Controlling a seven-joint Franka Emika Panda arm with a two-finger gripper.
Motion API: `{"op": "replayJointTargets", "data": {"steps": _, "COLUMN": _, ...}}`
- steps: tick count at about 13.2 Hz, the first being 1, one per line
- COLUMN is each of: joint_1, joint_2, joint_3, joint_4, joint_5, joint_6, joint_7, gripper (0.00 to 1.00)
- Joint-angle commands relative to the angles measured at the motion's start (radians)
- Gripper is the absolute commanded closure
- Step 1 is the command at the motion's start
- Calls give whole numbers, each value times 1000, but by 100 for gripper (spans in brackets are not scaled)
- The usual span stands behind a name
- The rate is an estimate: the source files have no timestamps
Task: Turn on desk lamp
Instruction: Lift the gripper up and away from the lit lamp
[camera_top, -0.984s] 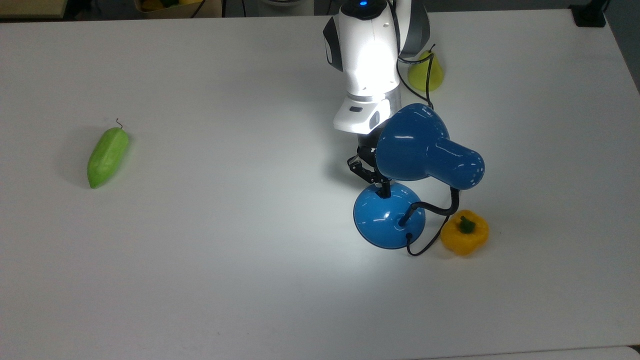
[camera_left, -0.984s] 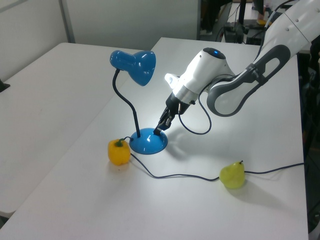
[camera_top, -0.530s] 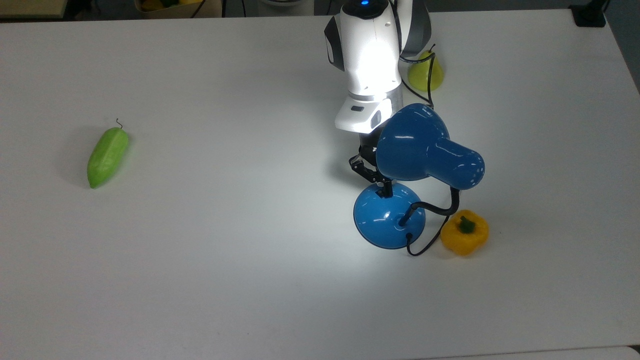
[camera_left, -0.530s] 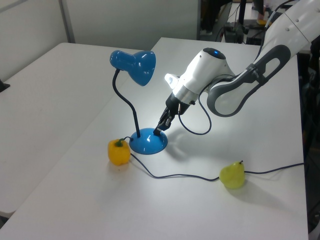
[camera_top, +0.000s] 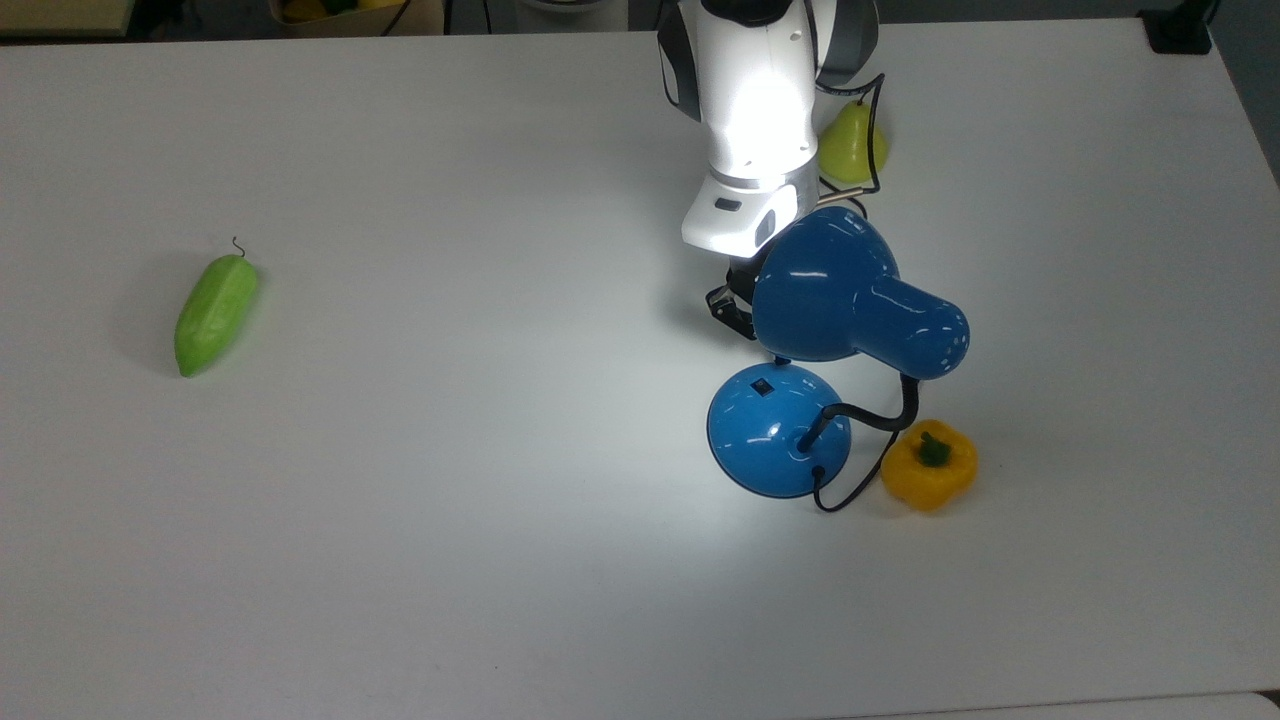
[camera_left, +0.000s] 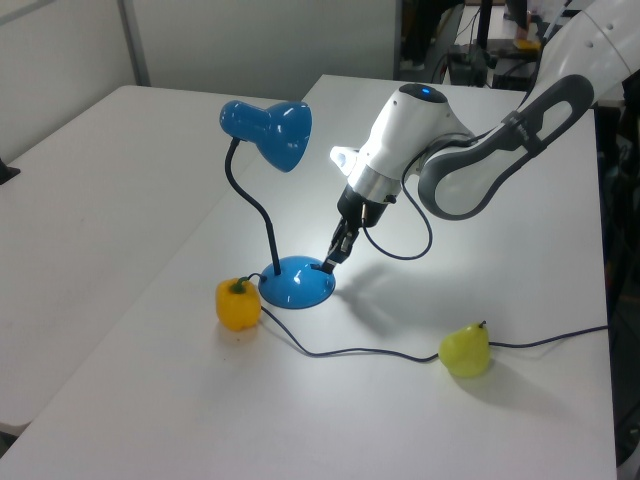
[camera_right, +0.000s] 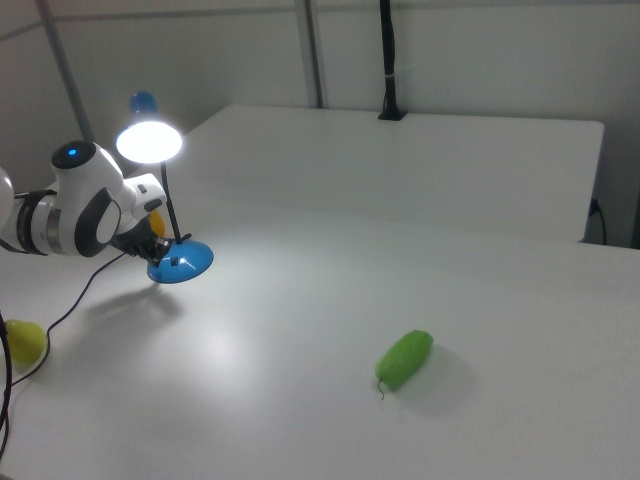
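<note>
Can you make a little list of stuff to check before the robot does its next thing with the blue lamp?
1. Is the desk lamp glowing? Ok: the right view shows the shade bright and a light pool on the table.
2. Is the hand off the switch? Ok: the top view shows the switch uncovered.
3. Is the hand clear of the base? Cannot tell: in the left view its tip sits right at the base's edge.
4. Is the lamp standing upright? Ok: base flat, shade up.
5. Is the cord out of the arm's way? Ok: it runs past the pear, below the arm.
6. Is the yellow pepper undisturbed? Ok: it sits beside the base.
</note>
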Motion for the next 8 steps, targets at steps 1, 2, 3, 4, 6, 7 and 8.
{"op": "replayJointTargets", "data": {"steps": 1, "joint_1": 18, "joint_2": -97, "joint_3": 4, "joint_4": -13, "joint_5": 2, "joint_6": -315, "joint_7": 13, "gripper": 100}}
{"op": "replayJointTargets", "data": {"steps": 2, "joint_1": 18, "joint_2": -134, "joint_3": 4, "joint_4": -13, "joint_5": 2, "joint_6": -438, "joint_7": 13, "gripper": 88}}
{"op": "replayJointTargets", "data": {"steps": 3, "joint_1": 18, "joint_2": -177, "joint_3": 4, "joint_4": -11, "joint_5": 0, "joint_6": -579, "joint_7": 13, "gripper": 68}}
{"op": "replayJointTargets", "data": {"steps": 4, "joint_1": 16, "joint_2": -214, "joint_3": 4, "joint_4": -11, "joint_5": -1, "joint_6": -653, "joint_7": 13, "gripper": 56}}
{"op": "replayJointTargets", "data": {"steps": 6, "joint_1": 16, "joint_2": -292, "joint_3": 4, "joint_4": -13, "joint_5": -1, "joint_6": -765, "joint_7": 16, "gripper": 0}}
{"op": "replayJointTargets", "data": {"steps": 7, "joint_1": 7, "joint_2": -350, "joint_3": 4, "joint_4": -8, "joint_5": -1, "joint_6": -851, "joint_7": 30, "gripper": 0}}
{"op": "replayJointTargets", "data": {"steps": 8, "joint_1": 4, "joint_2": -389, "joint_3": 2, "joint_4": -5, "joint_5": -1, "joint_6": -905, "joint_7": 37, "gripper": 0}}
